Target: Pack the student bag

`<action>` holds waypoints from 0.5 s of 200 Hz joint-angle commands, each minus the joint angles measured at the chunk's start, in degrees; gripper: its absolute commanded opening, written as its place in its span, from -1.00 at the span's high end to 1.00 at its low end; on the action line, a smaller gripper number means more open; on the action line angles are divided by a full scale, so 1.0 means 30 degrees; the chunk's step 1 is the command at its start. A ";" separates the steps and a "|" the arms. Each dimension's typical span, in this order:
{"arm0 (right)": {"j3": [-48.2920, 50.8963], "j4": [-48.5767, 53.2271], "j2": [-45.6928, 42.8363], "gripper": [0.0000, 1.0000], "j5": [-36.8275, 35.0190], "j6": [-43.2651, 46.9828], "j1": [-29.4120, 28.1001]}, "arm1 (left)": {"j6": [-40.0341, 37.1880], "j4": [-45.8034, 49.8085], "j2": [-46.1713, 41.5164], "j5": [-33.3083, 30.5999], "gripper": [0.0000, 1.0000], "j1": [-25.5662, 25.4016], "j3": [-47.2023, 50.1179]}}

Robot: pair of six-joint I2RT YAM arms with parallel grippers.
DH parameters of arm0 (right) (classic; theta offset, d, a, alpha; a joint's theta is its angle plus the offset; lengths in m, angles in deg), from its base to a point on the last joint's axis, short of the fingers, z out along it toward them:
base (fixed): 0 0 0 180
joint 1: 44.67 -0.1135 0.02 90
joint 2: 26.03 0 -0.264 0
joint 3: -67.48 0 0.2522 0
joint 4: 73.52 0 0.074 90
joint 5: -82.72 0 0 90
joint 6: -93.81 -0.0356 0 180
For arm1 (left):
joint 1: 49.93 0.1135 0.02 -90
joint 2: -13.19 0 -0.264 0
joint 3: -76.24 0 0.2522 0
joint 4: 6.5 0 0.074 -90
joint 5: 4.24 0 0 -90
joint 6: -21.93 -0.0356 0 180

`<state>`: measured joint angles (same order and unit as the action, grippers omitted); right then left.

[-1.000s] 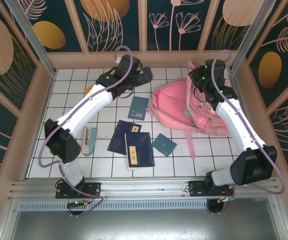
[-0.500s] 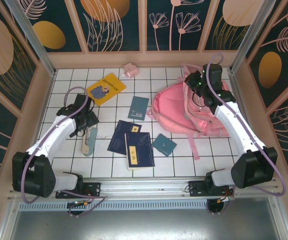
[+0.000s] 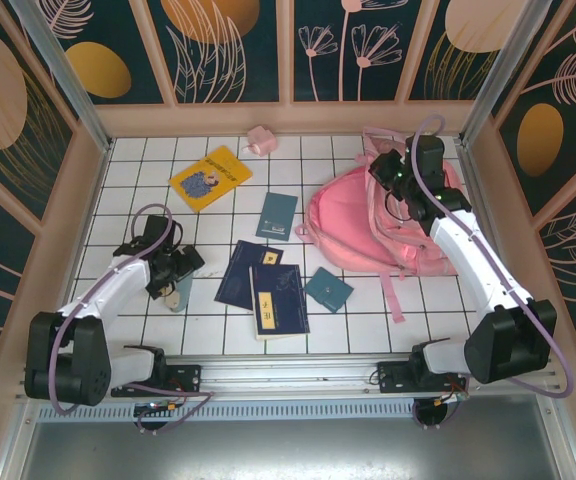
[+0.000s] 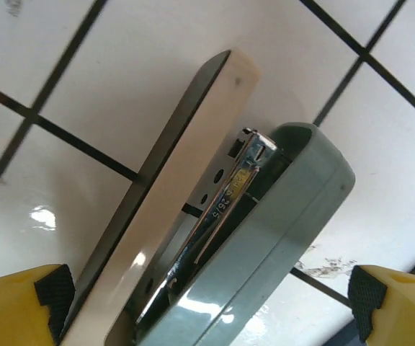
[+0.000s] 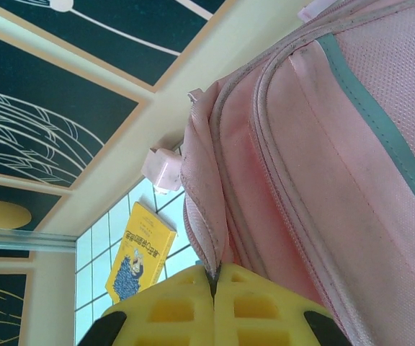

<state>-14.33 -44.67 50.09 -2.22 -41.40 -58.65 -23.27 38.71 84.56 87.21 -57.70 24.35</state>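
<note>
Your left fingers stand wide open either side of the stapler; your right fingers pinch a fold of the student bag.

The backpack is pink woven cloth with a fine, grainy weave and stitched piping. The stapler has a glossy grey-green plastic shell over bright metal, on smooth, shiny white tiles.

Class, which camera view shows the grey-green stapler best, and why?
The left wrist view: the stapler is seen close up, metal magazine and base plain, between the tips of the open left gripper. From the top external view, just its near end peeks from under that gripper.
</note>
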 commanded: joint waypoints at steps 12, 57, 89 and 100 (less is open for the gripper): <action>0.0352 -0.1072 -0.0792 1.00 0.0158 0.0217 0.0073 | 0.0503 -0.2648 -0.1136 0.3461 -0.97 0.0129 0.0961; 0.0622 -0.1280 -0.0821 1.00 0.0419 -0.0271 0.0089 | 0.0185 -0.1841 -0.0661 0.2747 -0.97 0.0129 0.1562; 0.0640 -0.1222 -0.0821 1.00 0.0481 -0.0486 0.0077 | 0.0084 -0.1602 -0.0414 0.2504 -0.97 0.0115 0.1450; 0.0623 -0.1164 -0.0821 1.00 0.0481 -0.0516 0.0063 | -0.0069 -0.1163 -0.0234 0.2036 -0.97 0.0100 0.1145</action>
<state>-12.85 -45.67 50.07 -0.93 -41.94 -58.65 -22.44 32.98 82.92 94.91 -57.70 28.75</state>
